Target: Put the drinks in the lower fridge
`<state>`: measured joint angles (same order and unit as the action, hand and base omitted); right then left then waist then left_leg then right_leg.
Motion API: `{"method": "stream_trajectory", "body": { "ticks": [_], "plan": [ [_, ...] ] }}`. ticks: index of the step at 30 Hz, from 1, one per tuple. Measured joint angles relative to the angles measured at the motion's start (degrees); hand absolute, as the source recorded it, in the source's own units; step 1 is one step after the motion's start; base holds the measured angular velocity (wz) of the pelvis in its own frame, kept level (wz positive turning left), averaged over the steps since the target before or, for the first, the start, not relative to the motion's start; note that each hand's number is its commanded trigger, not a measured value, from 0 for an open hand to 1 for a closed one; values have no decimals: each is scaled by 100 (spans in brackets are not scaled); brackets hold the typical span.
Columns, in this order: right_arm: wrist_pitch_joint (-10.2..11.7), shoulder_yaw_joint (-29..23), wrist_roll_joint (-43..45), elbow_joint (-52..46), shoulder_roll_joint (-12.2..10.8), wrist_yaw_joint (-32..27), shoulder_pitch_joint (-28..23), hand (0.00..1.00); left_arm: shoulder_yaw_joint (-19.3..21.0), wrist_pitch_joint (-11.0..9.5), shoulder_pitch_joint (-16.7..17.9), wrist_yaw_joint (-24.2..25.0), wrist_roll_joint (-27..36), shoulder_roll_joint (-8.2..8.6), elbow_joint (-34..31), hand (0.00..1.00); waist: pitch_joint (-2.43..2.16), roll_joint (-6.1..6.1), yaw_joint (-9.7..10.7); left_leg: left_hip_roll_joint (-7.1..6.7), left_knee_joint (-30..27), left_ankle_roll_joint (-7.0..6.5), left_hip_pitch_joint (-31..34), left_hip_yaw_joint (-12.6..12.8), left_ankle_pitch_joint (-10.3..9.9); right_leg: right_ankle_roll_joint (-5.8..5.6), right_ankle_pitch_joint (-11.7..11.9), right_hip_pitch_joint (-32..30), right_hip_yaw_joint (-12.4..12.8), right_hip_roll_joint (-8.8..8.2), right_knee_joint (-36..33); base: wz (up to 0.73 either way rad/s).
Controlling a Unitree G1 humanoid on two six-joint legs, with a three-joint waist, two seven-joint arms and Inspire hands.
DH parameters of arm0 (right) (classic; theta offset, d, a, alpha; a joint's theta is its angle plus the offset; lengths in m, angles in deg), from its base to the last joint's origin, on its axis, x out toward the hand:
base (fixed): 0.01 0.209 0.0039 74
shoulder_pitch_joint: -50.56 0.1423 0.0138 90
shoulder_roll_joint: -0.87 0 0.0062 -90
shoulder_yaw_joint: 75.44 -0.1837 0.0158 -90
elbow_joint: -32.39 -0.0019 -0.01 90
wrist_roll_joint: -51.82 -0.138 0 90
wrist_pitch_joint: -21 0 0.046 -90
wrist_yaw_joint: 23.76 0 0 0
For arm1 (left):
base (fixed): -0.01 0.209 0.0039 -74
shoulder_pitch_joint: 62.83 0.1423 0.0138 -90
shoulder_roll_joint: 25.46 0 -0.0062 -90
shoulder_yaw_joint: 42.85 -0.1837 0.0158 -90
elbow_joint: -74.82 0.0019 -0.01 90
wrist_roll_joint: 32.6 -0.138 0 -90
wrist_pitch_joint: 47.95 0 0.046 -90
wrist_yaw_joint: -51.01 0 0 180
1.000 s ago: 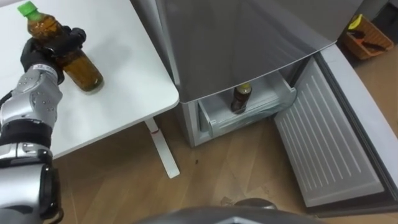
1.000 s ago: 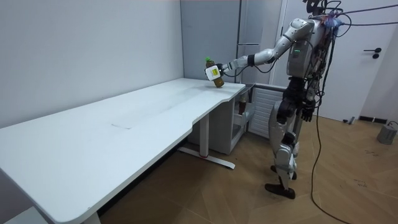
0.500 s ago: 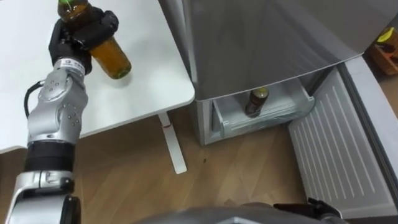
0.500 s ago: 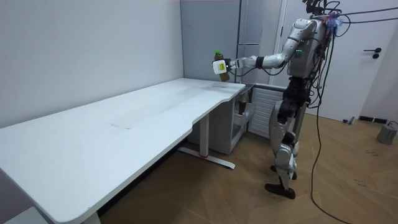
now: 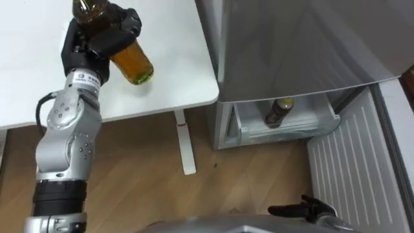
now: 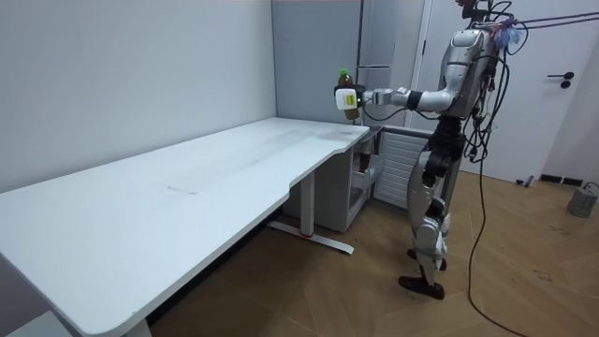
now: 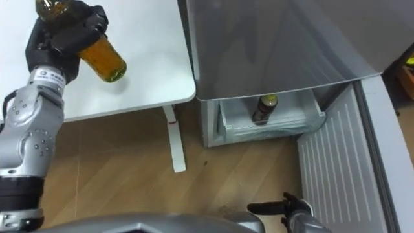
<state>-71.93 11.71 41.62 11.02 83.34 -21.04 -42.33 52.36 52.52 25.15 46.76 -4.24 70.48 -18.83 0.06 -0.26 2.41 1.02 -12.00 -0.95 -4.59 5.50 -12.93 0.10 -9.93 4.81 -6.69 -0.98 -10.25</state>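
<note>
Two large things frame the scene: a white table (image 5: 174, 84) on the left and a grey fridge (image 5: 297, 45) on the right, with the robot standing before them in the room view. The fridge's lower door (image 5: 362, 175) hangs wide open at the near right, and its drawer (image 5: 291, 133) is pulled out. One brown bottle (image 5: 279, 112) stands upright in that drawer. The left hand (image 5: 97, 42), arm stretched out, is wrapped around a second bottle of amber drink (image 5: 132, 61), held tilted in the air above the table's right corner, clear of the top. The right hand (image 5: 304, 210) shows dark at the near edge; it is open.
</note>
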Motion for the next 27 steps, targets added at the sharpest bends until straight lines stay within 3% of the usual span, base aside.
{"method": "stream_trajectory", "body": {
  "ticks": [5, 14, 27],
  "plan": [
    [-17, 347, 60, -293, -8, 161, 15, 0, -122, 0, 362, 67, -34, 190, -156, 100, -3, -11, -122, -39, -34, 0, 98, -53, 0, 0, -1, -28, -131, -11, 55, 11],
    [-38, 838, 64, -1103, -23, 377, 69, 0, -618, 0, 915, 167, 168, 204, -150, 100, 32, -72, -142, -8, -28, 0, 99, -95, 0, 0, -2, 1, -223, -65, 47, 3],
    [-109, 1122, 359, -2519, -133, 910, -45, 0, -612, 0, 1180, 202, 1218, 285, 296, 100, 14, -218, -503, -51, -101, -3, 209, -147, 3, -1, -13, -50, -326, -63, -36, 3]
  ]
}}
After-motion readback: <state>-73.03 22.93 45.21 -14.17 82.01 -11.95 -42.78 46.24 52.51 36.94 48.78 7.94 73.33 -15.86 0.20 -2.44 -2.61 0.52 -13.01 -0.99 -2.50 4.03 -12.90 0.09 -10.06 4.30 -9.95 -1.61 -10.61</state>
